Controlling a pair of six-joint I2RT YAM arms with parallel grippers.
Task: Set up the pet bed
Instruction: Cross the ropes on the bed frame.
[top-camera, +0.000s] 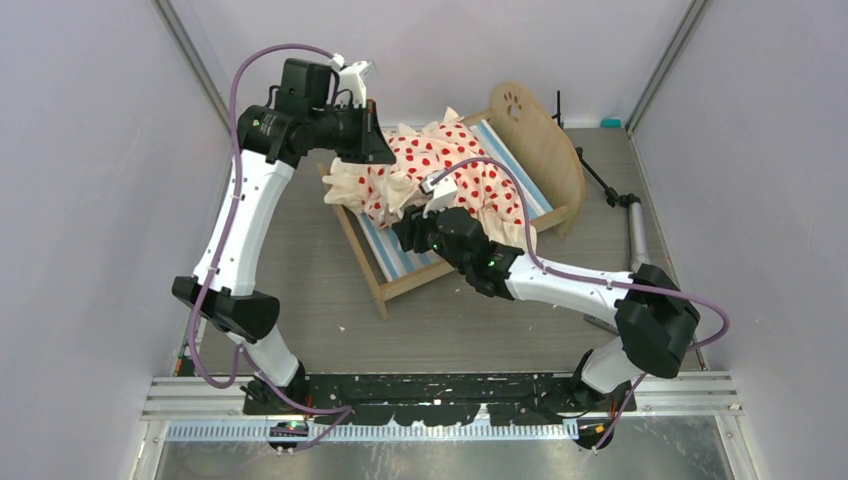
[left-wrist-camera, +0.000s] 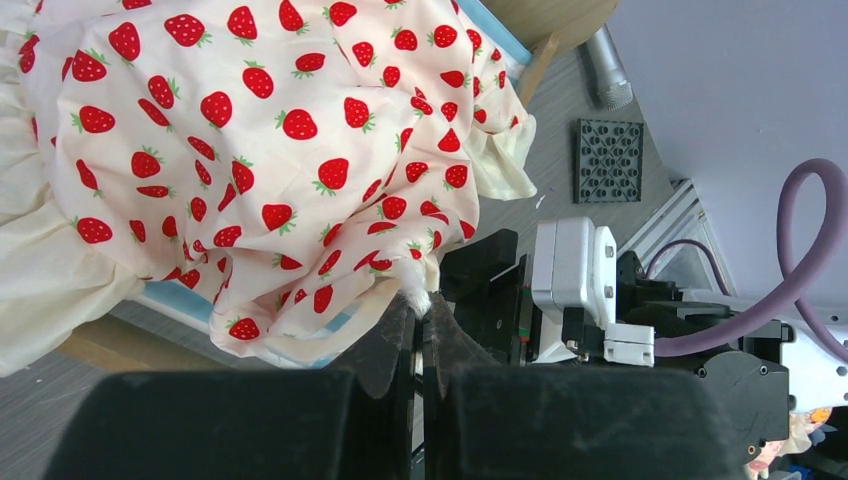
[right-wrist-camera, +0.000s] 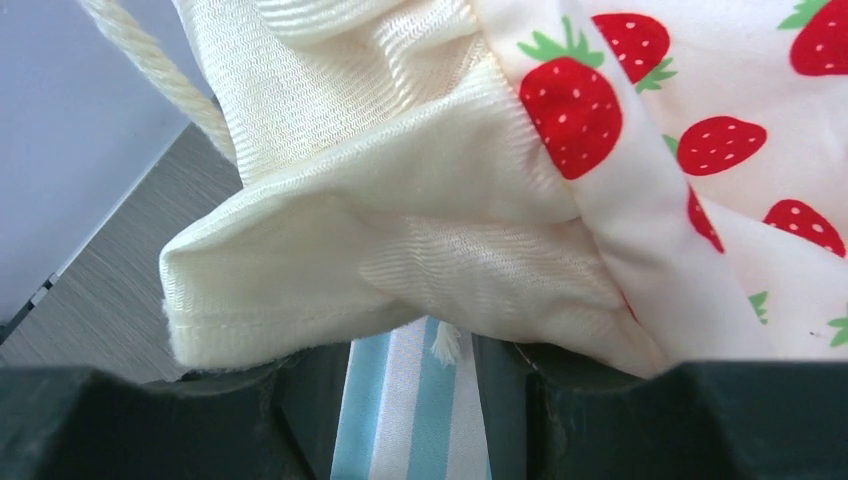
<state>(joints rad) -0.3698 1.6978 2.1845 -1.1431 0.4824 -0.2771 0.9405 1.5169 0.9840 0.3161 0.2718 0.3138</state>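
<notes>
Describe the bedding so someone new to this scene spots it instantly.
At the scene's centre stands a light-wood pet bed with a paw print on its rounded end. On its blue-white striped mattress lies the bedding, crumpled. It is the only cream cloth there, printed with red strawberries and edged with a plain ruffle.

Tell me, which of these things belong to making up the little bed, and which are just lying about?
Part of the job: wooden bed frame, striped mattress, strawberry-print bedding, left claw pinching a cream rope, right claw open beside the bedding.
Lying about: black tripod stand, dark studded mat, small teal thing by the far wall.
</notes>
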